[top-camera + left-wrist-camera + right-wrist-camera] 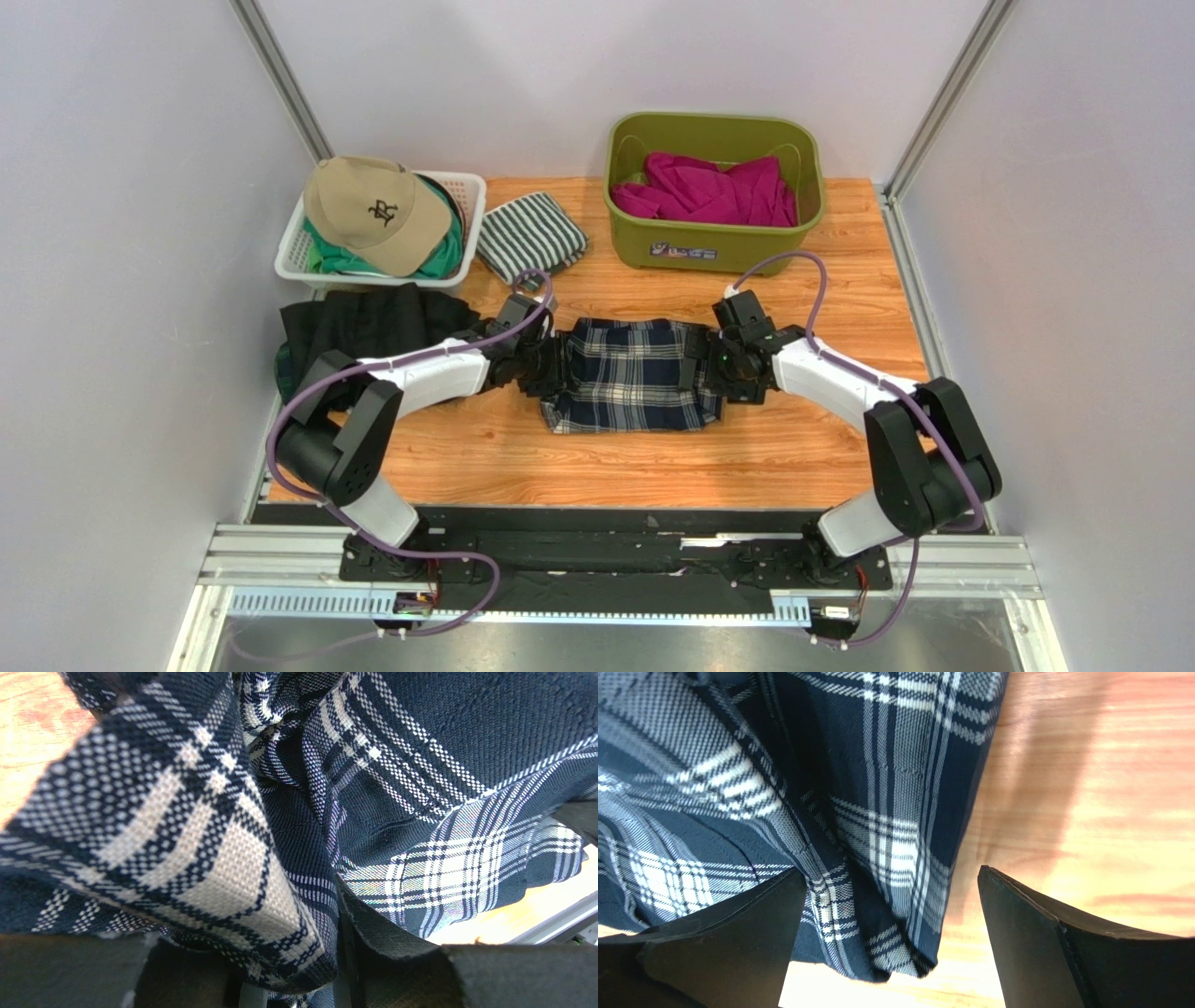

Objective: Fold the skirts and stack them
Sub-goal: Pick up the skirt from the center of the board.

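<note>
Plaid skirt [627,374] lies on the surface [786,462] between the tools, the left tool [539,367] pinched on a bunched fold of its edge and the right tool [892,875] gaping astride the opposite edge, so lifting now would likely drag it crooked.

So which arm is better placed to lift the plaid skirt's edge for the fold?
Left, probably. The left gripper has the plaid skirt bunched between its fingers, while the right gripper stands wide open with only the skirt's corner lying in its gap.
</note>
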